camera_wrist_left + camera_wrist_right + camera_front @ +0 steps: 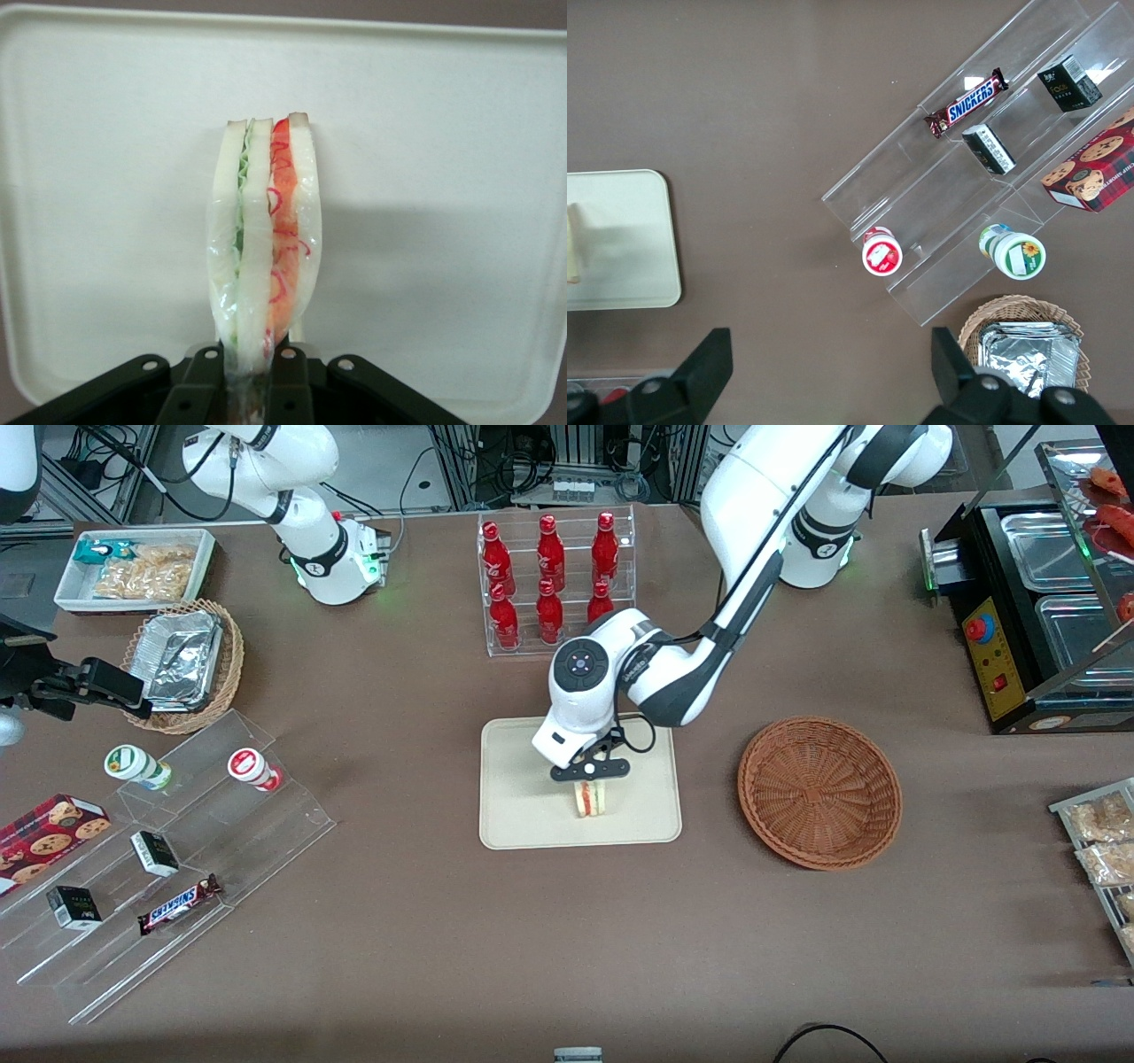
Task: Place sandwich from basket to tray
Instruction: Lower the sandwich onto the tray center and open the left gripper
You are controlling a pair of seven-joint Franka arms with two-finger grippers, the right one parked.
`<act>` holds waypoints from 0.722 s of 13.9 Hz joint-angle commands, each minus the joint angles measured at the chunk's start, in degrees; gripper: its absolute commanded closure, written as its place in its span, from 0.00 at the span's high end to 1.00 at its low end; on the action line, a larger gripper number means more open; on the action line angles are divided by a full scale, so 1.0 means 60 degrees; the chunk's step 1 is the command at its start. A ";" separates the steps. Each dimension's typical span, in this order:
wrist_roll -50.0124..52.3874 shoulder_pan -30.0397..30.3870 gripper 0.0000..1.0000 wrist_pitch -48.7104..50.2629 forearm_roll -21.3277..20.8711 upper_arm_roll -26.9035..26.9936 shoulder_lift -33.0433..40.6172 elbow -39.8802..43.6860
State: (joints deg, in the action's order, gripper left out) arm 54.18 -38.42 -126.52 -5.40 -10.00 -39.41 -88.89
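Our end effector (591,771) is clamped on the sandwich (589,798), which stands on edge right beneath it, over the tray (523,815). Released upright, we risk it toppling. The empty basket (820,790) sits well aside, toward our working arm's end.

Overhead front view; wrist close-up of tray (106,106)

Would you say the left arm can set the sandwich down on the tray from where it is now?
Probably yes. The gripper is shut on the sandwich directly over the tray, whose surface around it looks bare, with nothing in the way.
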 commanded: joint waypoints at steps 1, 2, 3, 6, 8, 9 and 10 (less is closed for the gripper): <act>0.0301 -0.0232 0.00 -0.0240 -0.0096 0.0128 -0.0257 0.0284; 0.0316 -0.0218 0.08 -0.0255 -0.0081 0.0128 -0.0301 0.0313; 0.0157 -0.0174 0.45 -0.0256 -0.0081 0.0142 -0.0316 0.0313; 0.0534 -0.0130 1.00 -0.0125 0.0094 0.0157 -0.0155 0.0720; 0.0522 -0.0100 1.00 0.0430 0.0080 0.0216 0.0049 0.1001; 0.0507 -0.0100 1.00 0.0592 0.0051 0.0230 0.0224 0.1016; 0.0507 -0.0100 1.00 0.0739 0.0022 0.0317 0.0545 0.0988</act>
State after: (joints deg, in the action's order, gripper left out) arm 56.37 -38.71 -124.79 -5.30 -8.92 -39.43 -82.97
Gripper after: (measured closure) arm 0.194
